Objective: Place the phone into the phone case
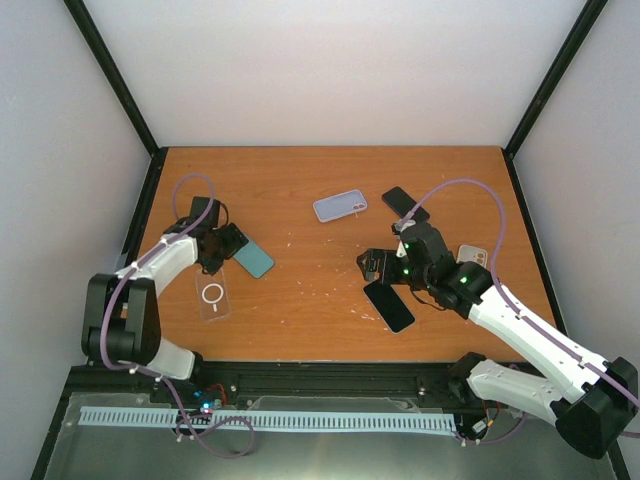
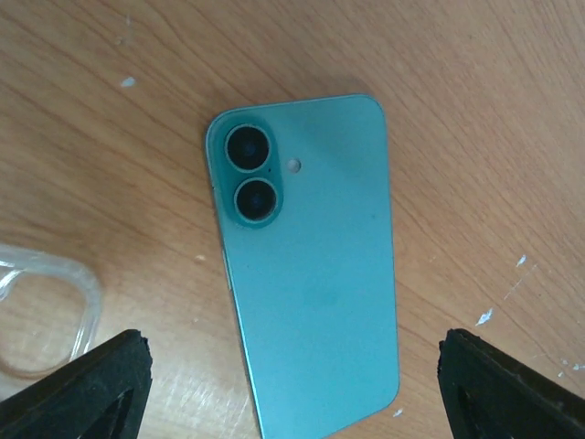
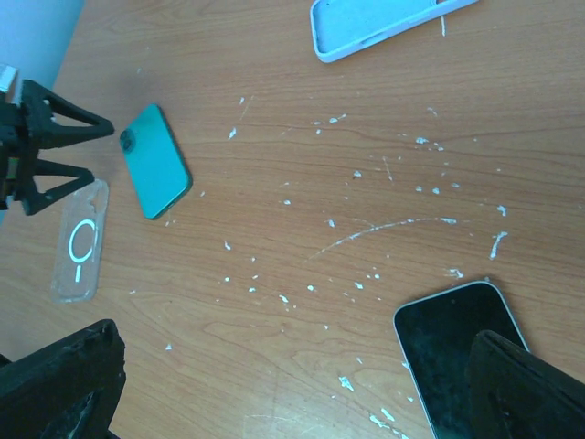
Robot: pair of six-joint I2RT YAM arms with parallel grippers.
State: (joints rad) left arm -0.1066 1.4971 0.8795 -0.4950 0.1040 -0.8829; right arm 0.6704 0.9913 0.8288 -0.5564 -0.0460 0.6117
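A teal phone lies back up on the wooden table, its two camera lenses at the far end. My left gripper is low over the phone's far end and open. Its fingers stand on either side of the phone, apart from its edges. A clear phone case with a white ring lies just beside the phone. My right gripper hovers open and empty over bare table, next to a black phone that lies screen up.
A lavender case lies at the middle back. Another black phone is behind the right arm, and a pale item sits to that arm's right. White flecks mark the table.
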